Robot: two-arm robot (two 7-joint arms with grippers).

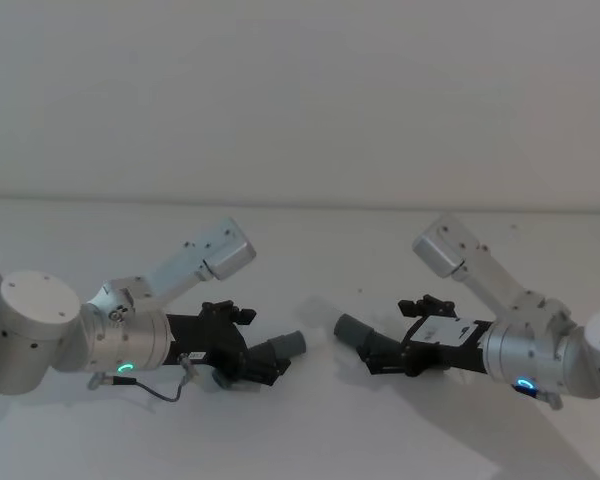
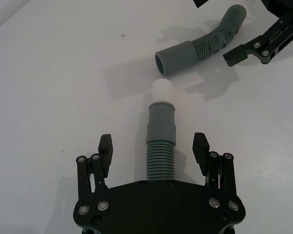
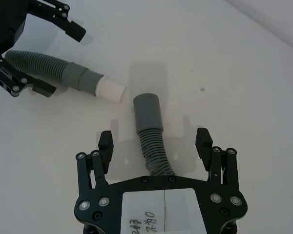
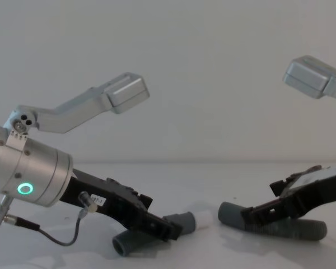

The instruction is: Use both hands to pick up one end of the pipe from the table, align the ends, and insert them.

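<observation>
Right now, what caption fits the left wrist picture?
Open left gripper straddles the white-tipped hose, pointing at the grey cuff on the table.

My head camera's high, looking down on the plain white matte table (image 1: 300, 440). Chest camera's low, side-on to the short white plastic pipe tip (image 4: 201, 217). Left wrist camera peers close past the black angular left gripper (image 2: 153, 141) at that tip; right wrist, past the right gripper (image 3: 155, 138), faces it from the opposite side.
</observation>
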